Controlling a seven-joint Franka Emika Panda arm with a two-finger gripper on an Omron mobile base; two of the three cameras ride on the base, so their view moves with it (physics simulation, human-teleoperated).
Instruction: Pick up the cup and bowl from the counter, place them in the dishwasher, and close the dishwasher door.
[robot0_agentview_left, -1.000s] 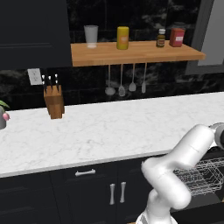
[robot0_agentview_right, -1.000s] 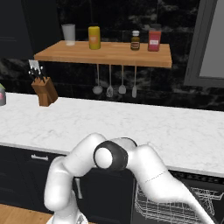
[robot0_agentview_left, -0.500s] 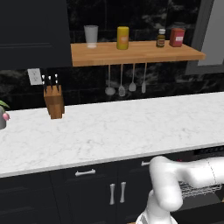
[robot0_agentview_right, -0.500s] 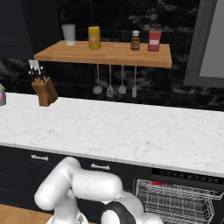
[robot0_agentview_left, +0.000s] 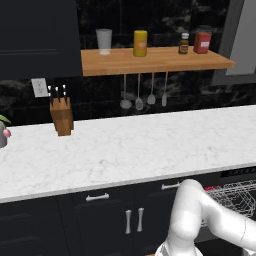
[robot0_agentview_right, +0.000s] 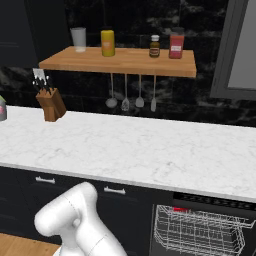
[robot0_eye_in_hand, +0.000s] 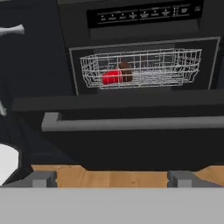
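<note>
**Cup & bowl racked, door not yet shut**

Left base view: arm bends down low w/ elbow in front of the dark cabinets, reaching toward floor level, prob. because the next job is the door, which hangs well below the surface (robot0_agentview_left: 150, 150). Marble surface carries no cup or bowl here; knife block (robot0_agentview_left: 62, 116) sits far up & away from the tool's working zone. Corner of the dishwasher rack (robot0_agentview_left: 235, 192) peeks out at right, so the dishwasher is open.

Right base view: same story from the other side. Wire rack (robot0_agentview_right: 200, 232) sits under the control strip, pulled into sight. Wooden shelf (robot0_agentview_right: 120, 59) w/ jars and hanging utensils is high above, not part of the job.

Hand view: tool (robot0_eye_in_hand: 112, 178) is down low, looking straight at the dishwasher (robot0_eye_in_hand: 144, 17). Fingertips stand at full spread, nothing between them, touching nothing. Directly ahead & slightly above lies the dishwasher door (robot0_eye_in_hand: 131, 131), dropped partway open, its long handle bar facing the tool. Beyond the door, further ahead, the red cup (robot0_eye_in_hand: 112, 77) lies in the rack on its side w/ the brown bowl (robot0_eye_in_hand: 126, 71) touching it on its right. Wood floor shows just under the door edge.

Judgement: loading looks done; remaining step is pushing the door up, hence the low approach w/ empty spread fingers.
</note>
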